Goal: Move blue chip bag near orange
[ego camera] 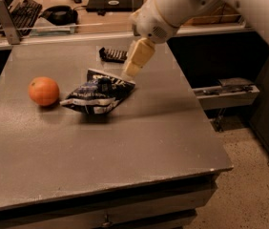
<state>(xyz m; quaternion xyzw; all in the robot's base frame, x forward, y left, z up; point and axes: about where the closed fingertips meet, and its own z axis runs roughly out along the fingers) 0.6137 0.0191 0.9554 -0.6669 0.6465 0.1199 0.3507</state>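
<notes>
The blue chip bag (98,97) lies crumpled on the grey table (125,147), left of centre. The orange (44,91) rests on the table just left of the bag, a small gap apart. My gripper (131,72), cream-coloured, hangs from the white arm (172,8) and points down at the bag's upper right corner. I cannot tell whether it touches the bag.
A small dark snack bar (113,55) lies behind the bag, near the table's far edge. Behind the table is a desk with a keyboard (25,11), a black object (58,14) and a laptop (109,4). The table's right edge drops to the floor (249,175).
</notes>
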